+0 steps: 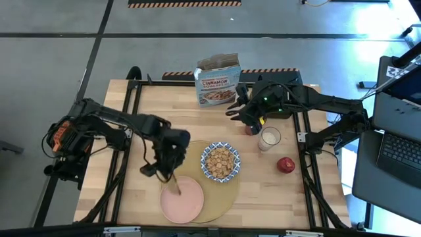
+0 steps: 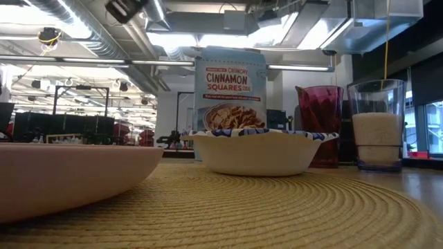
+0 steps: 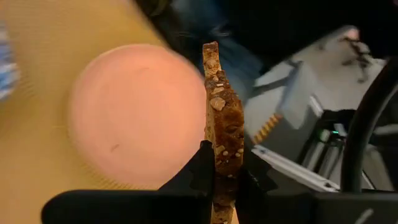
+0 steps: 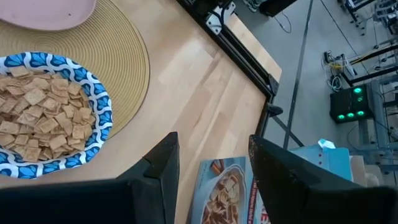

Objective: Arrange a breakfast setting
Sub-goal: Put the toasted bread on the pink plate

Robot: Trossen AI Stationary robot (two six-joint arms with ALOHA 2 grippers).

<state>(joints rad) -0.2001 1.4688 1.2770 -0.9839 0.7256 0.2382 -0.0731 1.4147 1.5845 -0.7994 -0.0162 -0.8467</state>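
The tan placemat [image 1: 227, 197] bears the pink plate [image 1: 187, 204] and the blue-and-white bowl [image 1: 220, 162], which is full of cereal squares. My left gripper [image 1: 168, 172] is shut on the toast slice [image 1: 175, 185] over the plate's far-left rim. The milk glass [image 1: 269, 139] and the red apple [image 1: 285, 164] stand on the table right of the mat. The red cup [image 1: 252, 129] is partly hidden under my right arm. My right gripper [image 1: 235, 107] is open and empty between the cereal box and the cup. My left gripper pinches the toast's two flat faces [image 3: 227, 163] between its two fingers, near one end of the slice. The fingers slant down toward the table's near edge. The toast [image 3: 221, 106] sticks out past the fingertips, edge-on, by the plate's rim [image 3: 193, 93]. Whether it touches the plate I cannot tell.
The blue cinnamon cereal box [image 1: 217, 80] stands at the table's far edge, right by my right gripper. In the low view the cup [image 2: 320, 124] and the glass [image 2: 377, 124] stand close together behind the bowl [image 2: 256, 152]. Bare wood lies at the table's near left and near right.
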